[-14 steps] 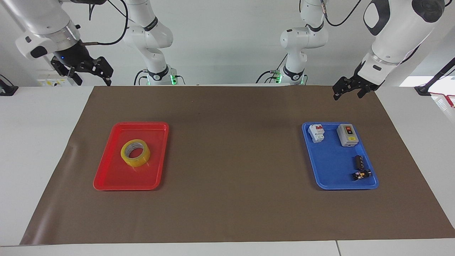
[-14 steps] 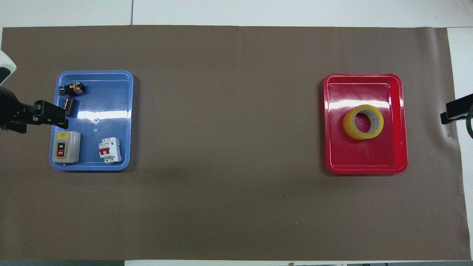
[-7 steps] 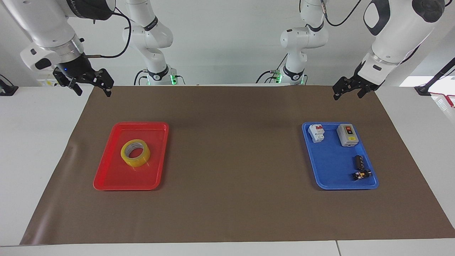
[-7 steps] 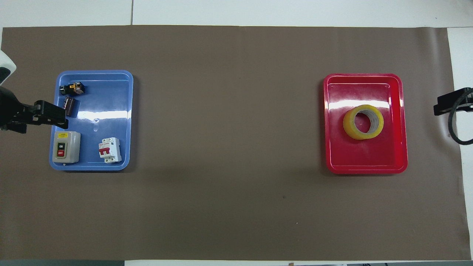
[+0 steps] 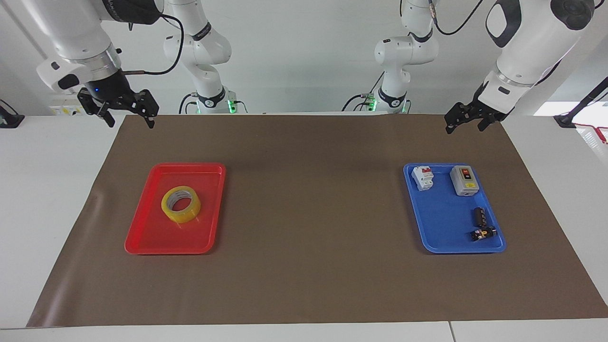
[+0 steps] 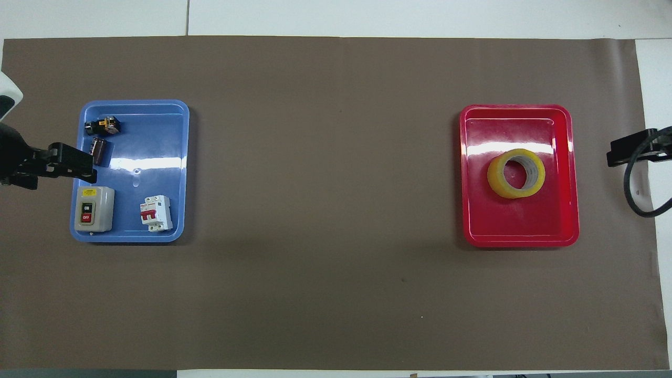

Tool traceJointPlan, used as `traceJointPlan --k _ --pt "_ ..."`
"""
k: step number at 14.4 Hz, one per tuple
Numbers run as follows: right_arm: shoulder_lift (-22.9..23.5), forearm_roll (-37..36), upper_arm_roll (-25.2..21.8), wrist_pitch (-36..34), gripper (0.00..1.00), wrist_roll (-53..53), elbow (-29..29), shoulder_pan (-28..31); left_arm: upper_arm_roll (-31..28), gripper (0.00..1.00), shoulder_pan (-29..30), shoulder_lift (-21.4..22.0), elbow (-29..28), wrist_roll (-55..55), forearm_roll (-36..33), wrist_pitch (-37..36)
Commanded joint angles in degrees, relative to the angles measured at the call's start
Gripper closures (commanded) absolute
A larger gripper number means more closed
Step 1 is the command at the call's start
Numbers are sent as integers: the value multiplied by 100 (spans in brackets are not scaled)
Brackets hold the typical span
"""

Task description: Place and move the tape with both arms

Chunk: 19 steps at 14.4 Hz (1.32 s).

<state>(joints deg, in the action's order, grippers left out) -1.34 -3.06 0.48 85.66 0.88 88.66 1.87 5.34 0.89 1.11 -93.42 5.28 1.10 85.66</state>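
The yellow tape roll (image 5: 181, 204) lies flat in the red tray (image 5: 142, 244) toward the right arm's end of the table; the overhead view shows the tape (image 6: 516, 173) in the tray (image 6: 520, 239) too. My right gripper (image 5: 129, 122) is open and empty, up in the air over the brown mat's corner by the red tray, apart from the tape. Only its tip (image 6: 625, 152) shows in the overhead view. My left gripper (image 5: 465, 126) is open and empty, raised over the mat's edge by the blue tray (image 5: 446, 237), and waits; it also shows in the overhead view (image 6: 71, 165).
The blue tray (image 6: 157, 157) holds a white circuit breaker (image 5: 422, 177), a grey switch box (image 5: 464, 180), a small black cylinder (image 5: 479, 216) and a small black and yellow part (image 5: 482, 233). A brown mat (image 5: 308, 213) covers the table. Two smaller white arms (image 5: 204, 57) stand at the back.
My right gripper has moved in from the table's end toward the mat and the red tray. The left arm, the tape and the trays have not moved.
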Motion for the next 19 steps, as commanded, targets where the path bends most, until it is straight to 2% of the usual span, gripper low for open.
traceJointPlan --k 1,19 --pt "72 130 58 -198 0 105 -199 68 46 0 61 83 -44 -45 -75 48" --pt "29 121 58 -199 0 105 -121 68 46 0 61 83 -44 -45 -75 48"
